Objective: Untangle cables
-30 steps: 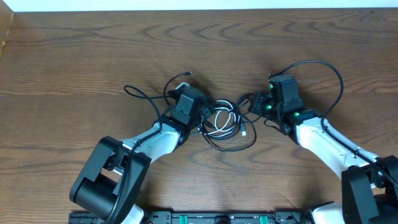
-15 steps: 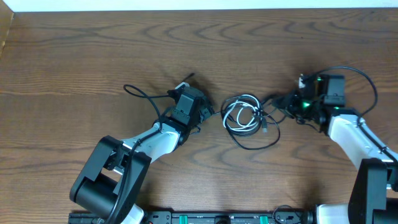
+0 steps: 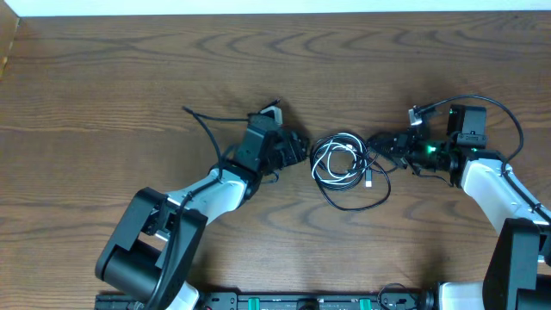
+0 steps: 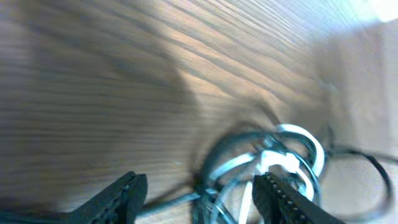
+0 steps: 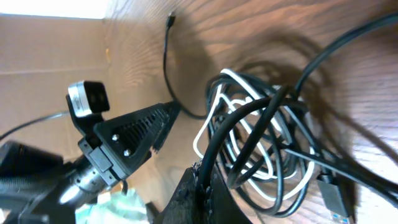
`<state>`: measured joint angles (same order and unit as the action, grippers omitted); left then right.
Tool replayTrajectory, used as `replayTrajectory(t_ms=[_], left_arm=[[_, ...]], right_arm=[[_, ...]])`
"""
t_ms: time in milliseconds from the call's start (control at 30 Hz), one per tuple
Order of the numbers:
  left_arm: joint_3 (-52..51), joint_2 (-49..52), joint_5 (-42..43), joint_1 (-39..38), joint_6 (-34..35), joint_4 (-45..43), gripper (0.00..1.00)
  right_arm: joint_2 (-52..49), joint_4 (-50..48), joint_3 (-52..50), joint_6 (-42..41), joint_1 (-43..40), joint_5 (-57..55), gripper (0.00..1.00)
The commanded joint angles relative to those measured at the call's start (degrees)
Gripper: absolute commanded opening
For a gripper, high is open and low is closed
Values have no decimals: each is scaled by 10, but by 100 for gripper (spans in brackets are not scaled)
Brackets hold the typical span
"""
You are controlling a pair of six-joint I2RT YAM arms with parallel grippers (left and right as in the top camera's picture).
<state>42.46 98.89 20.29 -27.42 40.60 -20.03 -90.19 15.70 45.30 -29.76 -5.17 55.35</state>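
I have bare table on the far and near sides of the cables. Between my left gripper and right gripper, their tangle fills the gap.

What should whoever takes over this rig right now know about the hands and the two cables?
Left hand: open, at the left edge of the bundle, holding nothing.
Right hand: shut on the black cable at the bundle's right side.
Cables: the black cable and the white cable lie coiled together mid-table.
Done: nothing separated yet.
Left: draw the white cable out of the black loops and lay the two apart.
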Motion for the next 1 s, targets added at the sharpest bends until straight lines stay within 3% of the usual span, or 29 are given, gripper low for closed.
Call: replayTrajectory(t_ms=[0, 133, 267, 600, 967], left_arm=[[3, -9, 106, 16, -55, -2, 64], [3, -9, 106, 25, -55, -2, 65], [3, -9, 106, 25, -54, -2, 65], [3, -9, 126, 25, -55, -2, 66], [3, -9, 125, 25, -55, -3, 66]], right_arm=[[14, 2, 5, 73, 2, 100, 1], [14, 1, 5, 159, 19, 194, 1], [14, -20, 5, 191, 38, 228, 1], [83, -57, 5, 116, 74, 174, 1], [258, -86, 5, 142, 125, 213, 1]])
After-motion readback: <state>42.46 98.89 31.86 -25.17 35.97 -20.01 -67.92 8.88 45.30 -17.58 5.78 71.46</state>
